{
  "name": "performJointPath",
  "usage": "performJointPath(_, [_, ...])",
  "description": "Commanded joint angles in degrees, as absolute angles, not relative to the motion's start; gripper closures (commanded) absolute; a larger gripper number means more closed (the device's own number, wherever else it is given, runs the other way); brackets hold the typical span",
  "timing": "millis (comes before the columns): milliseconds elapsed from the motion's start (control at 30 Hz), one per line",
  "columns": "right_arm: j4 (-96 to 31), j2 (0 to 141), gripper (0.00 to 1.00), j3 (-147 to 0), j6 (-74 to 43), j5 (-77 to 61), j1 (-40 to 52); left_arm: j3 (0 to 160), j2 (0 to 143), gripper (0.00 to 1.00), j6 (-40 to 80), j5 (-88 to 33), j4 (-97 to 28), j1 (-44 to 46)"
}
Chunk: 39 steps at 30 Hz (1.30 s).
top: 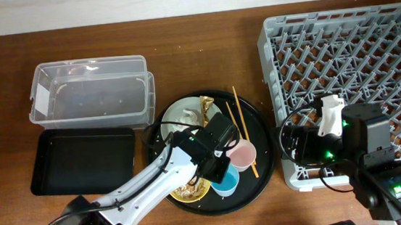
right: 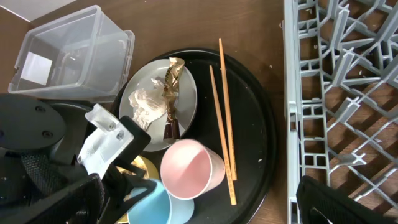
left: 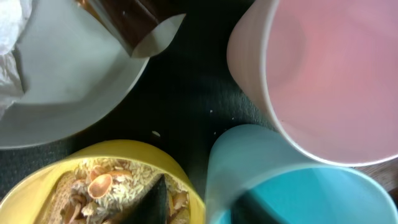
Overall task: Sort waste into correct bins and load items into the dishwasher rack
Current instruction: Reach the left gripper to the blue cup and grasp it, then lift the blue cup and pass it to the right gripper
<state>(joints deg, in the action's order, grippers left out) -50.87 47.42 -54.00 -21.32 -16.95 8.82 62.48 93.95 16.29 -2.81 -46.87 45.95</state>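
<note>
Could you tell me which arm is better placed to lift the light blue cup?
Left: the left gripper straddles the rim of the light blue cup; the right gripper is over the dishwasher rack.

This looks like a robotics lab bench staged as a kitchen, though little of the room shows: a wooden table point(top: 202, 47) holds a grey dishwasher rack point(top: 355, 48) and a clear tub point(top: 90, 61), with a left arm point(top: 148, 177) and a right arm point(top: 370, 141) reaching over it.
</note>
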Motion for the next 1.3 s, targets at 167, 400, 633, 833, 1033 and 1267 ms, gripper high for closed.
performJointPath(167, [-51.29,47.16,0.02,-55.07,-21.93,-16.23,8.51,70.24,89.38,0.99,16.25,-1.67,-57.58,44.73])
performJointPath(400, [-50.04,47.16,0.02,-55.07,-16.23,-30.39,8.62,76.82,73.91,1.00,11.97,-24.62,-60.42,23.64])
performJointPath(633, [-20.88,47.66,0.12,-55.07,-20.47,-63.53,15.94,76.82,72.40,1.00,5.69,-77.95,-48.38,11.77])
performJointPath(833, [-15.46,50.83,0.11,-55.07,-21.54,-54.30,21.91,76.82,72.40,0.99,5.67,-82.81,-48.40,11.99])
performJointPath(1033, [-6.13,52.29,0.37,-55.07,-21.52,-65.56,22.61,76.82,72.40,0.99,5.67,-82.72,-47.64,11.99])
performJointPath(1267, [-7.09,55.13,0.17,-55.07,-21.58,-60.16,19.11,76.82,72.14,1.00,5.67,-89.23,-47.35,11.92])
